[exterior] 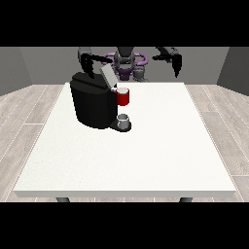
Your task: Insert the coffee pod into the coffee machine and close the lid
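Coffee machine (92, 104) near table's (146, 160) far-left edge

Light is even and soft across the whole scene, with no single bright source to be made out. The white table (146, 155) is the brightest surface and shows a flat, matte tone without glare or hot spots. The black coffee machine (92, 104) reads as a dark mass with little surface detail; only a faint sheen lies along its top edge, and its raised lid (108, 75) catches more light and looks pale grey. Just beside the machine's base the table carries almost no cast shadow. The grey walls behind the machine are dimmer than the wooden floor (29, 112). Straight edges stay straight toward the borders.
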Tool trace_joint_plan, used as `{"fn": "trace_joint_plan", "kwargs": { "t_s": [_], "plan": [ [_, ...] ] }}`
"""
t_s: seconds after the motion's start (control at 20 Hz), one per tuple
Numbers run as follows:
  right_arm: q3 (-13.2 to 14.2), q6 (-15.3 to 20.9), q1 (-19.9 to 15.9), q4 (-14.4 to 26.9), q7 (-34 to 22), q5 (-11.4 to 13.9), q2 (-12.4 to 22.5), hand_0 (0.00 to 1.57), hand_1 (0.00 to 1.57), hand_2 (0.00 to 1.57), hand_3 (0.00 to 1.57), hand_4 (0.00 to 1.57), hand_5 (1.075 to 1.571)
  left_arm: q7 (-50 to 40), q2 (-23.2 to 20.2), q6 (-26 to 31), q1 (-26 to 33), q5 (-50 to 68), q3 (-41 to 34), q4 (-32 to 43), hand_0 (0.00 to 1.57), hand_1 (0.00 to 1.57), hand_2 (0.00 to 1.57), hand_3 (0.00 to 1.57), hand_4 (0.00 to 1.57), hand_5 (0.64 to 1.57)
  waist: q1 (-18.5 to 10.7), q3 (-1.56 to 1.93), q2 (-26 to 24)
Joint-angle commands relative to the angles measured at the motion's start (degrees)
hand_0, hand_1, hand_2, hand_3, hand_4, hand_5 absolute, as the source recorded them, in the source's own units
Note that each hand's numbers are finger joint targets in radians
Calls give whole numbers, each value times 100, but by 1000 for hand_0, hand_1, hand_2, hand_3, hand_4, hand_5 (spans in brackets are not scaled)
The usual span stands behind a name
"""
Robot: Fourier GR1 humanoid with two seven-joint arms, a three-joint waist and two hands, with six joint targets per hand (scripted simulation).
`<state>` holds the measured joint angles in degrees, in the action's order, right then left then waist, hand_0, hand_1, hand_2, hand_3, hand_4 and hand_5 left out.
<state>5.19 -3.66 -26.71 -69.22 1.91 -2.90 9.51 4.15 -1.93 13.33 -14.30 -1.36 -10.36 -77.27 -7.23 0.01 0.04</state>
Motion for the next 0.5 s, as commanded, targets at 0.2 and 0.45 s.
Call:
{"fn": "trace_joint_plan", "kwargs": {
  "t_s": [0.2,0.45],
  "plan": [
    [-157,64,-402,377,167,303,-129,0,0,0,0,0,1571,-174,-461,104,-77,459,-277,-205,0,0,0,0,0,1571,116,-1,204],
    [19,187,-1101,582,-126,333,-17,0,0,0,0,0,1571,407,-405,32,21,188,-67,-14,0,0,0,0,0,1571,3,-2,510]
  ]
}}
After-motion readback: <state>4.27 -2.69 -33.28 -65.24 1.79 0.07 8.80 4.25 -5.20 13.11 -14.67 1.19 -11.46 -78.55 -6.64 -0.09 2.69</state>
